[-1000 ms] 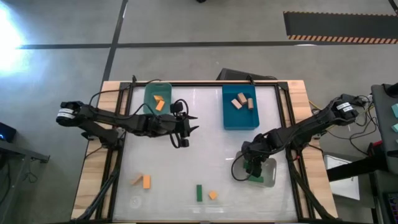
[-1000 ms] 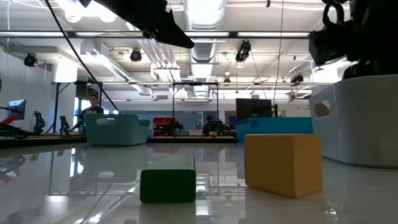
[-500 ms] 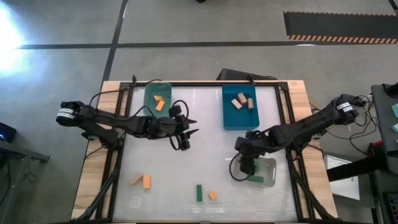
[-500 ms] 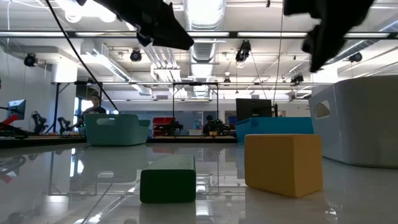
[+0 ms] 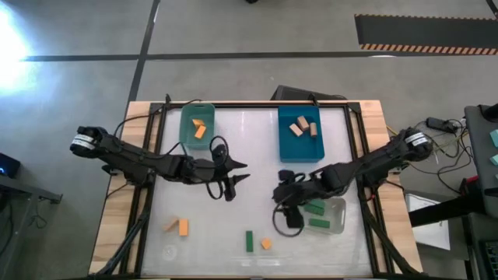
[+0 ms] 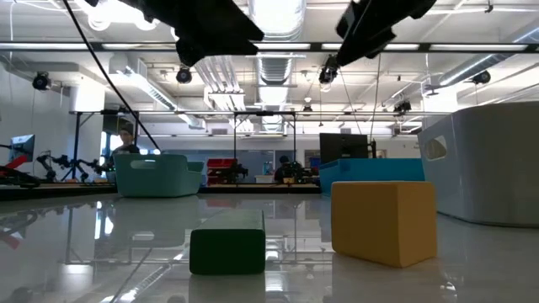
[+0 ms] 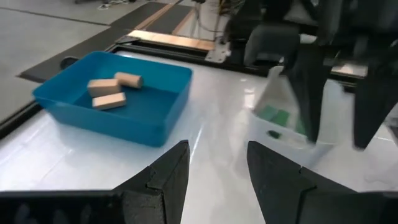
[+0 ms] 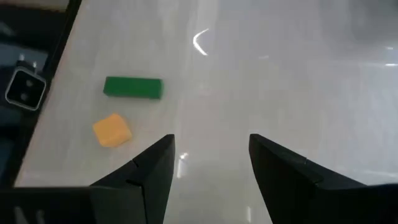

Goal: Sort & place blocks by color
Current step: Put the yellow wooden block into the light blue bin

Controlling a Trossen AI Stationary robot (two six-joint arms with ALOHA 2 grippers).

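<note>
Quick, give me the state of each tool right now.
Left tool: open, holding nothing, above the middle of the table.
Right tool: open, holding nothing, above the table near the green block and orange block.

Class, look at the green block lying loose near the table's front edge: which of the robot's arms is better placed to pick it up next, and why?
Probably the right. The right gripper is open, empty and nearer the green block, which shows ahead in its wrist view. The left gripper hangs farther back, mid-table.
</note>
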